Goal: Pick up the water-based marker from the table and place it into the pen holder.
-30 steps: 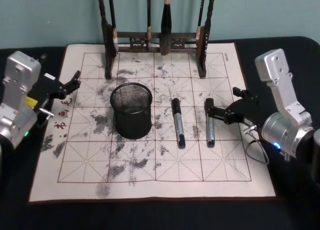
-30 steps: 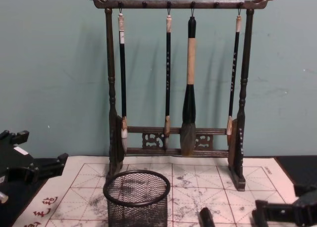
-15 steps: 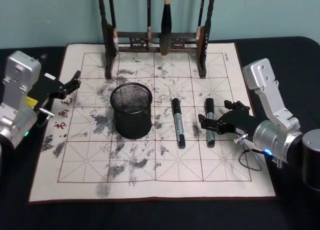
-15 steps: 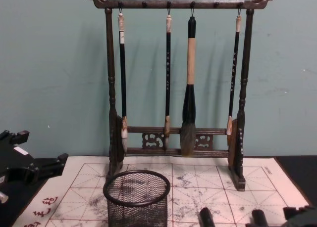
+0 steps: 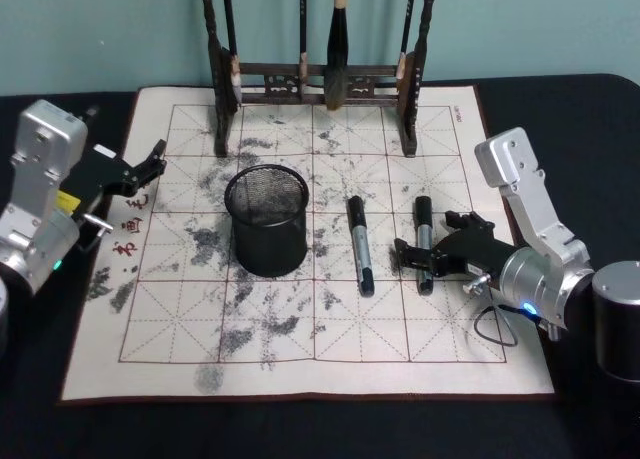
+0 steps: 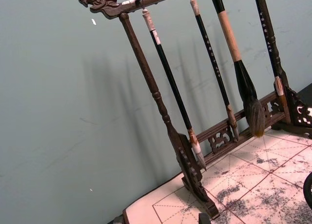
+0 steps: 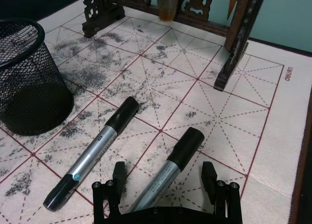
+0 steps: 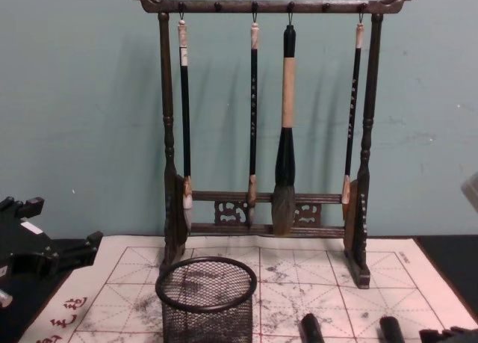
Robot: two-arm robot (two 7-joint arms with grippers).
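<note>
Right gripper (image 7: 163, 174): released, jaws spread wide. It sits low over the mat (image 5: 330, 329), one finger on each side of the right marker (image 5: 423, 241). There is a visible gap on both sides, and I cannot confirm contact.

Right marker: lies flat on the mat, well to the right of the holder (image 5: 267, 229), with its black cap towards the rack (image 5: 315, 74). In the right wrist view the rear of the barrel is hidden beneath my gripper body. The print on the barrel is too small to read.

Left marker (image 5: 359, 245): lies flat between the holder and the right marker, roughly parallel to the latter, touching neither.

Holder: stands upright on the mat in front of the rack. Its mesh hides much of the inside, and nothing rises above the rim. The chest view cuts off its base and the right wrist view cuts off its left side.

The chest view shows just the two marker caps at the lower edge. A dark sliver of my right gripper shows in the lower right corner, where I cannot make out its fingers.

Left gripper (image 5: 150, 163): idle at the left border of the mat, well apart from the holder and both markers. I cannot tell its state.

Rack: four brushes hang from it. The head view cuts off its top bar. The left wrist view shows a dark curved edge at one border, which I cannot identify.

Worktop (image 5: 580, 109): black, with the mat lying flat on it.
</note>
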